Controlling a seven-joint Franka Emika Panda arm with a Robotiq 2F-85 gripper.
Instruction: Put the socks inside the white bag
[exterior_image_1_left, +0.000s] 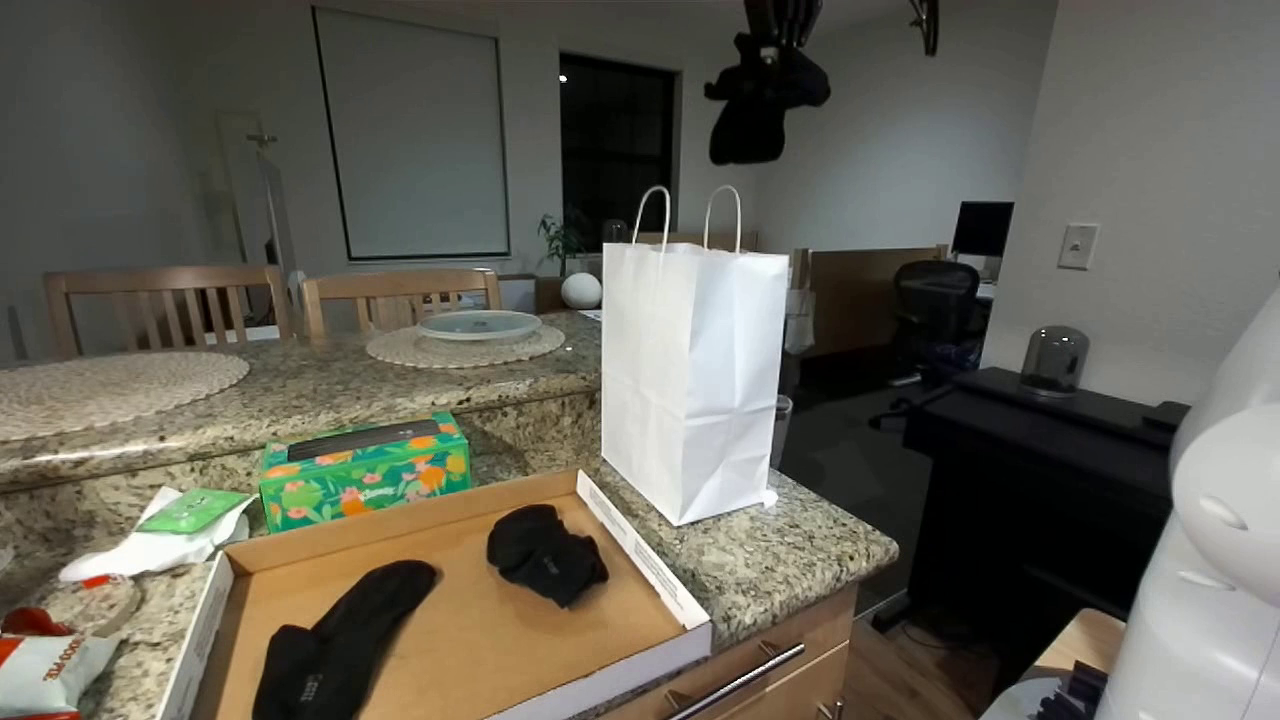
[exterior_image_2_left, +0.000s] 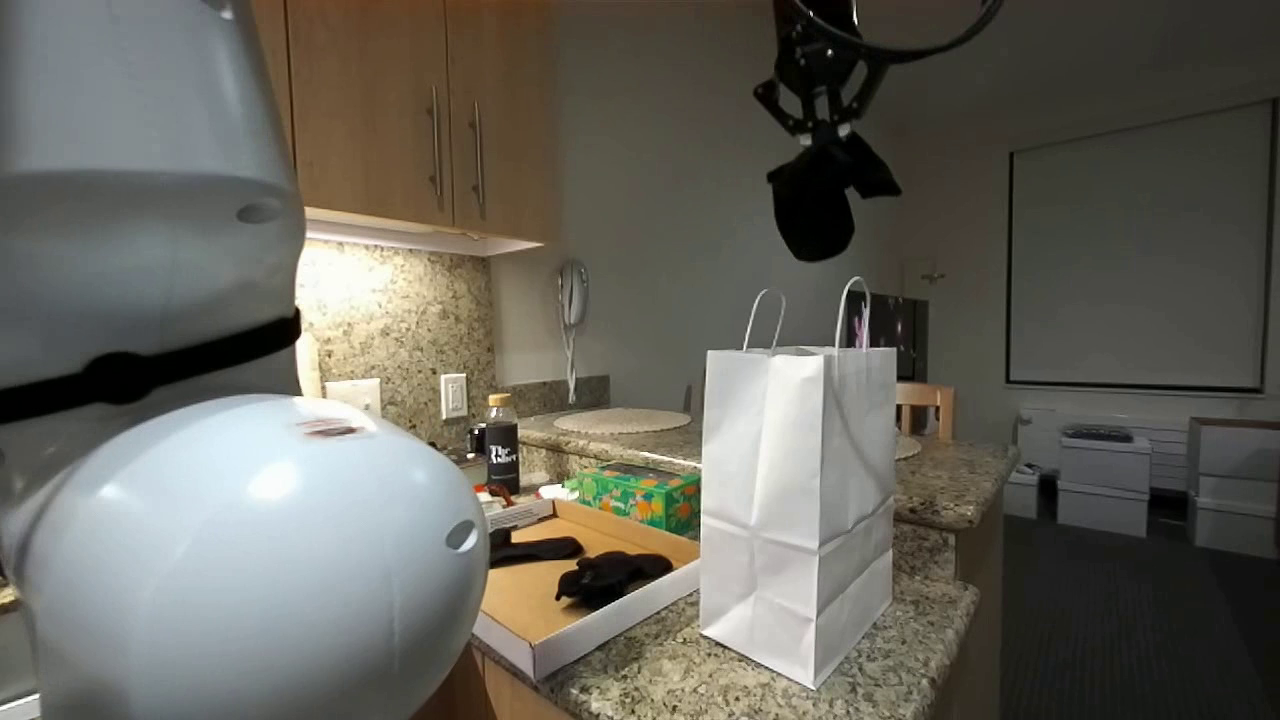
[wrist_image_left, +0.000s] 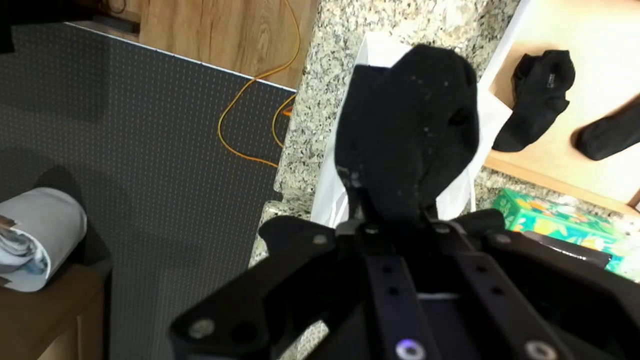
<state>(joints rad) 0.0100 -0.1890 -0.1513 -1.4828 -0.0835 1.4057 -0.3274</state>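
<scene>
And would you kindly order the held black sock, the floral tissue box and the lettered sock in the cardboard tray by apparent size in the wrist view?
Largest: held black sock, likely enlarged by nearness to the camera
Next: floral tissue box
Smallest: lettered sock in the cardboard tray

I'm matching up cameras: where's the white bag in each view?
In an exterior view: bag, just right of centre.
In an exterior view: bag, right of centre, mostly lower half.
Wrist view: bag, upper middle, partly behind the held black sock bundle.
Shared landmark: green tissue box, visible in all three.
</scene>
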